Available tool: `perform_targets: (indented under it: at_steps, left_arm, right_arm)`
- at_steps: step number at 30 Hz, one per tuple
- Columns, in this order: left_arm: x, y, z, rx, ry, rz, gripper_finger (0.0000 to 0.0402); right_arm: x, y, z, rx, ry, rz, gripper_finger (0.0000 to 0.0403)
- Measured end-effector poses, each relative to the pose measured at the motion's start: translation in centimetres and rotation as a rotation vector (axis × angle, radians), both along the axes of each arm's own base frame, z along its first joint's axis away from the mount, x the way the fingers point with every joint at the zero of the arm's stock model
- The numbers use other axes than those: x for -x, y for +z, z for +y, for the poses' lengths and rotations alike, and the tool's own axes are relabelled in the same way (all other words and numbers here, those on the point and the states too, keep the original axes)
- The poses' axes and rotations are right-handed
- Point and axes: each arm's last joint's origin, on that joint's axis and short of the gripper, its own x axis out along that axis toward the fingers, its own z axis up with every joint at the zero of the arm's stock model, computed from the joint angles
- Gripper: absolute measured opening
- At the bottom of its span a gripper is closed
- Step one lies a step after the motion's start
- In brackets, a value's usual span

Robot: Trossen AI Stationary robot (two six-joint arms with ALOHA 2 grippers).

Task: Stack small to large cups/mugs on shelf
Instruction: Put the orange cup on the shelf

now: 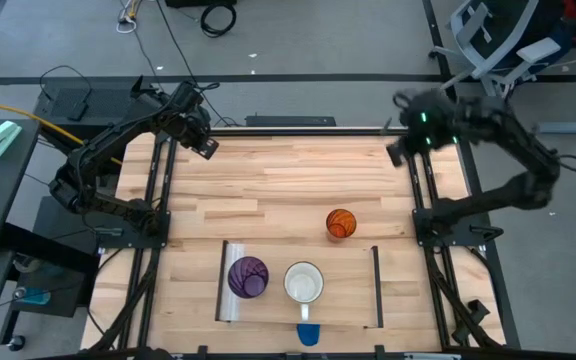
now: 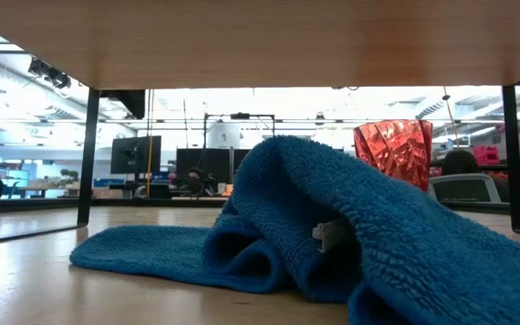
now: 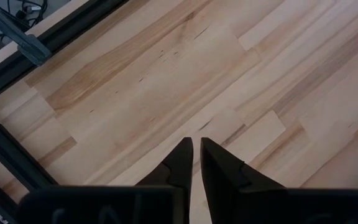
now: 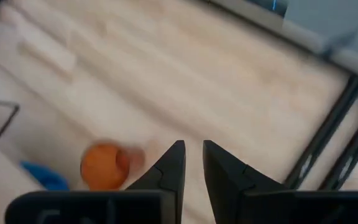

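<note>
Reading from the left, you find the left gripper (image 1: pixel 206 146) parked high over the slatted tabletop's (image 1: pixel 268 190) far left corner, its dark pointed fingers (image 3: pixel 180 163) all but pressed together, holding nothing. Next comes the shelf (image 1: pixel 348 295), a pale smooth board near the table's front edge, with a shiny strip on its left short edge and a thin dark rail on its right. On it the purple tumbler (image 1: pixel 247 277), translucent and faceted, stands just beside the white mug (image 1: pixel 304 283), glazed, round and cream inside. A blue terry towel (image 1: pixel 309 333) lies under the shelf's front edge. Further right, the orange tumbler (image 1: pixel 341 223) stands alone on the tabletop, off the shelf. At far right the right gripper (image 1: pixel 396 152) hovers empty, fingers (image 4: pixel 169 169) narrowly parted.

No cup appears nested yet; the step in hand is probably reaching for the orange tumbler. You would need wider jaws and a light grip on its slick wall.
</note>
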Motion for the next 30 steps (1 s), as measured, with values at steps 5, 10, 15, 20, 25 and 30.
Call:
perform_targets:
  at_steps: [5, 10, 15, 20, 25, 30]
  left_arm:
    - [0.0, 0.0, 0.0, 0.0, 0.0, 0.0, 0.0043]
    - [0.0, 0.0, 0.1, -0.005, 0.004, -0.006, 0.0045]
    - [-0.1, 0.1, 0.1, -0.01, 0.007, -0.012, 0.004]
    - [-0.1, 0.1, 0.1, -0.01, 0.008, -0.012, 0.0043]
    - [-0.1, 0.1, 0.1, -0.009, 0.008, -0.011, 0.0047]
    - [-0.1, 0.1, 0.1, -0.009, 0.008, -0.011, 0.0048]
  right_arm:
    - [1.1, -4.3, 2.3, -0.174, -0.042, 0.035, 0.0063]
    - [-1.9, -7.2, 3.6, -0.213, 0.067, 0.042, 0.0063]
    - [-5.7, -9.2, 4.3, -0.182, 0.227, 0.127, 0.0064]
    - [-8.6, -11.2, 4.0, -0.138, 0.397, 0.256, 0.0067]
    - [-10.9, -12.8, 3.2, -0.097, 0.519, 0.295, 0.0077]
    - [-12.5, -14.1, 2.9, -0.055, 0.653, 0.328, 0.0095]
